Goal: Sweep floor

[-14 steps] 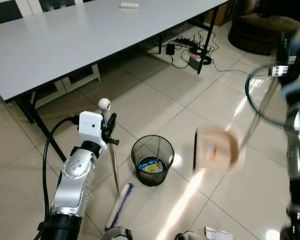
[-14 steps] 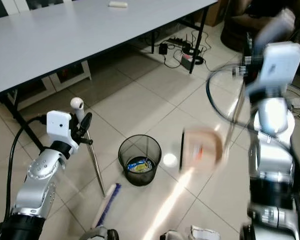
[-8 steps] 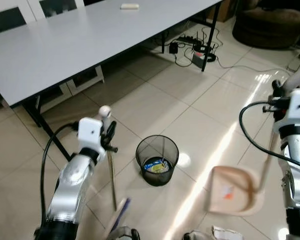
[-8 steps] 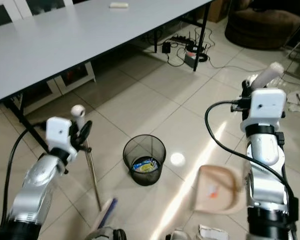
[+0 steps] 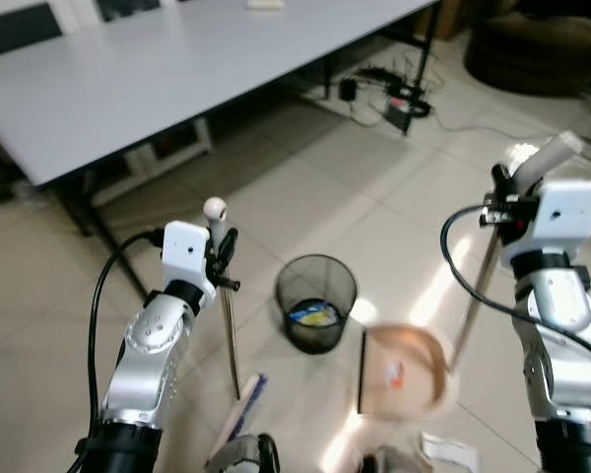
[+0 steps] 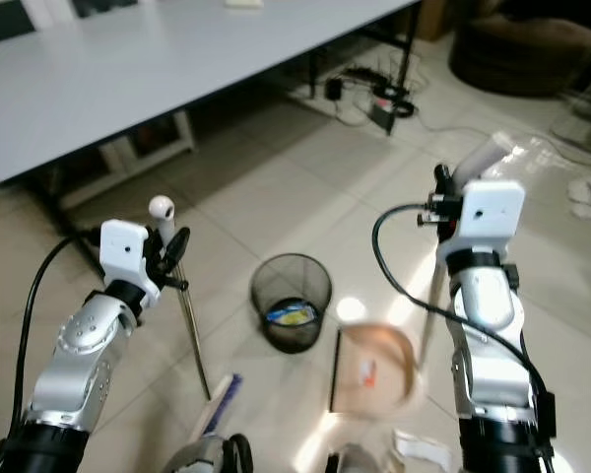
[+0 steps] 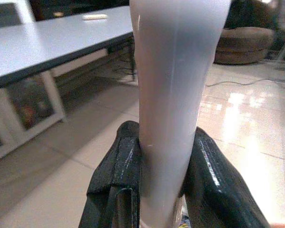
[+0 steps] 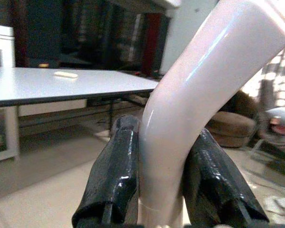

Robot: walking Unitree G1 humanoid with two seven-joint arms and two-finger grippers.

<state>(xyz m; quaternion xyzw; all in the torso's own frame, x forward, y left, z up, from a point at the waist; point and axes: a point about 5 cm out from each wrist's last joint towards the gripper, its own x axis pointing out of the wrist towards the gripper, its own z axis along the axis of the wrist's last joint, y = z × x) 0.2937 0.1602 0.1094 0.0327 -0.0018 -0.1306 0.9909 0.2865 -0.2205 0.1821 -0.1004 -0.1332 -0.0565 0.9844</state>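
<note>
Glossy tiled floor (image 5: 305,202) w/ glare streaks; near to far: crumpled paper scrap (image 5: 440,449) at 5 o'clock by the robot's feet; broom head (image 5: 238,414) on the tiles at 7 o'clock, its handle (image 5: 228,320) rising to the left gripper (image 5: 222,258), fingers clamped on the shaft just below the white knob; right gripper (image 6: 443,212) at 2 o'clock clenched on the dustpan's pale handle; dustpan (image 5: 402,371) approx centre, just beside the mesh bin (image 5: 317,313). Half a sec ago the pan hung further right, apart from the bin; it's swung in close now, so prob. lining up to collect or tip; grey table (image 5: 177,69) at 12 o'clock, cables (image 5: 394,89) beyond.
</note>
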